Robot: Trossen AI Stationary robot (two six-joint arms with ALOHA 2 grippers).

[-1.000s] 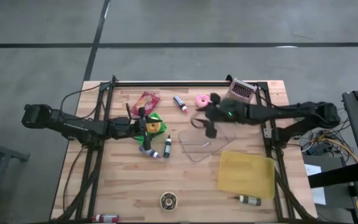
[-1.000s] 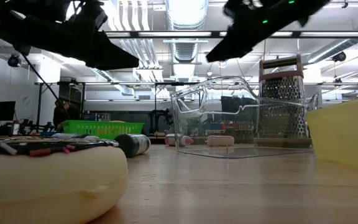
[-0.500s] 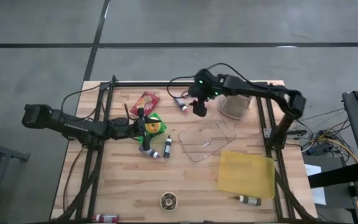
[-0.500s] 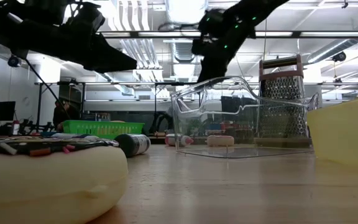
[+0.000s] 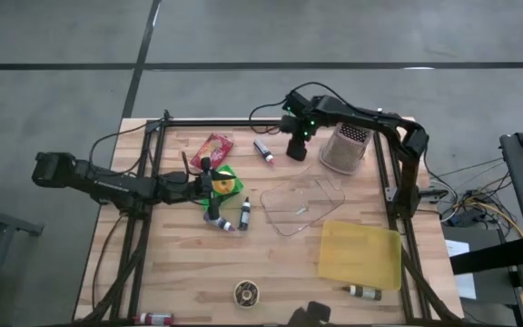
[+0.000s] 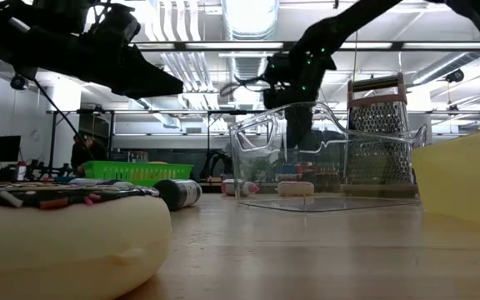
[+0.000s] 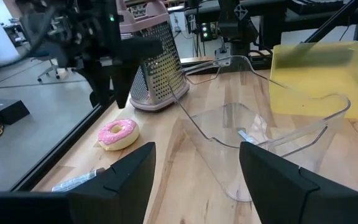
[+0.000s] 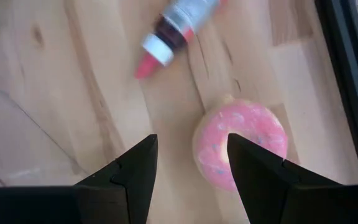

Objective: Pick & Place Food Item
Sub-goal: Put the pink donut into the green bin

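Donut (image 8: 241,151), pink-frosted with sprinkles, is the likely food item; it lies flat on the tabletop (image 5: 189,272) at the far edge, just beside the pink-handled grater (image 5: 346,145) and near a small red-tipped bottle (image 5: 263,150). Largest nearby is the yellow bin (image 5: 360,253), then the clear container (image 5: 301,205), a likely drop spot. Right gripper (image 8: 188,163) hovers directly over the donut, fingers apart and empty, one finger over the ring, the other over bare wood. Left gripper (image 7: 194,171) is parked mid-table, open, empty. My read: light, soft or foam-like, glaze probably slick. Best hold looks like straddling the ring across its outer edges, gently, since a hard squeeze could deform it or pop it out.
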